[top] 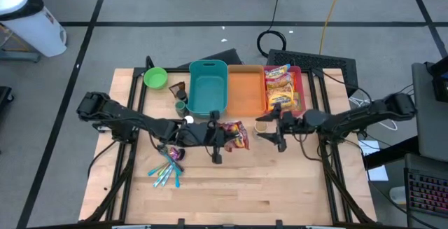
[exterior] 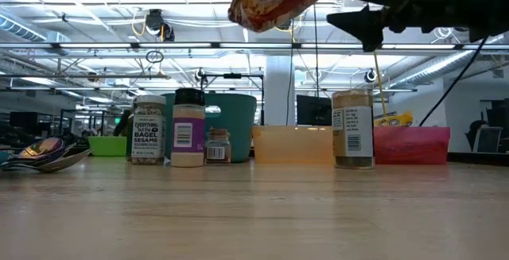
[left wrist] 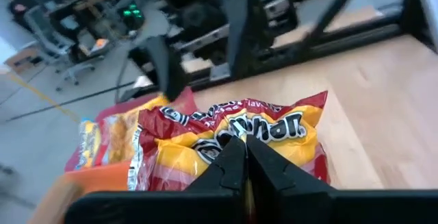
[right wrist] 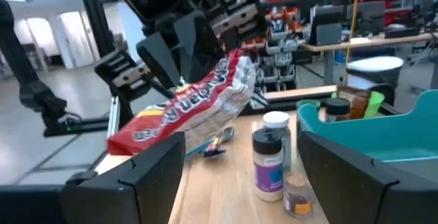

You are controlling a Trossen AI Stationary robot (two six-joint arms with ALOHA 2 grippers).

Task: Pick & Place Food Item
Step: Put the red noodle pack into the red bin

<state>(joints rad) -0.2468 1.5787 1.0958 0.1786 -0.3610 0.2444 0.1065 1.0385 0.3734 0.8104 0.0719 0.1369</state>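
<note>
The snack bag (top: pixel 236 136) hangs above the tabletop (top: pixel 231 194) mid-table, near the orange bin (top: pixel 246 92), pinched in the left hand (top: pixel 217 145); picking looks done, placing remains. The right hand (top: pixel 269 132) waits just beside it, fingers apart. One jar (exterior: pixel 149 139) reads "EVERYTHING BAGEL SESAME".

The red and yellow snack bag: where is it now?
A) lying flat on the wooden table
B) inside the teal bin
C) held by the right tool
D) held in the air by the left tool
D: the left tool is shut on the red and yellow snack bag, which hangs above the table in the low view.
</note>
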